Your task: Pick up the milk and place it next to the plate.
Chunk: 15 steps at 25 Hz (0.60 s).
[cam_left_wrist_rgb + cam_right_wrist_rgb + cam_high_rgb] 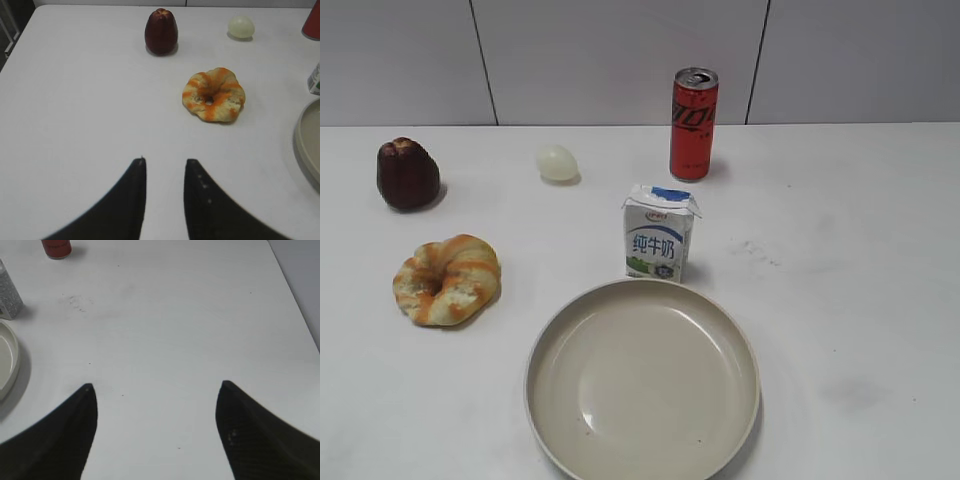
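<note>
The milk (660, 233), a small white carton with blue lettering, stands upright just behind the far rim of the plate (642, 300), a wide cream dish at the front centre. Neither gripper shows in the exterior view. In the left wrist view my left gripper (165, 162) hovers over bare table, its jaws nearly together and empty; the milk (314, 80) and the plate (306, 140) sit at the right edge. In the right wrist view my right gripper (157, 387) is wide open and empty over bare table; the milk (7, 292) and the plate (9, 362) are at far left.
A red can (693, 123) stands behind the milk. A pale egg-shaped thing (557, 162), a dark red fruit (407, 174) and a ring-shaped bread (447, 279) lie on the left. The table's right edge (295, 295) runs close to the right gripper.
</note>
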Each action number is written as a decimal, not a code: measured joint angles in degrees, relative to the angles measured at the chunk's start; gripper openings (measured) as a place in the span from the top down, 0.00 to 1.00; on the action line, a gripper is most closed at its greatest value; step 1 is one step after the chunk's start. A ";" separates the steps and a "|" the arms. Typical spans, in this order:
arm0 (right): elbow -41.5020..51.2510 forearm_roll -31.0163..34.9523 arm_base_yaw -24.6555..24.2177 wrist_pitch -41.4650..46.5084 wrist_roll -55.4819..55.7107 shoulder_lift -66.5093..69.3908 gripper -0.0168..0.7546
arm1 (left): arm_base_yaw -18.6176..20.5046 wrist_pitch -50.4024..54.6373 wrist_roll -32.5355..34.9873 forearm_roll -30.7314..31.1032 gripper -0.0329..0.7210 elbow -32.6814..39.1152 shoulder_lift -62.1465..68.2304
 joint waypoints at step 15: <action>0.00 -0.06 0.00 -0.06 0.20 -1.63 0.25 | 0.00 0.00 0.00 -0.01 0.68 0.00 0.00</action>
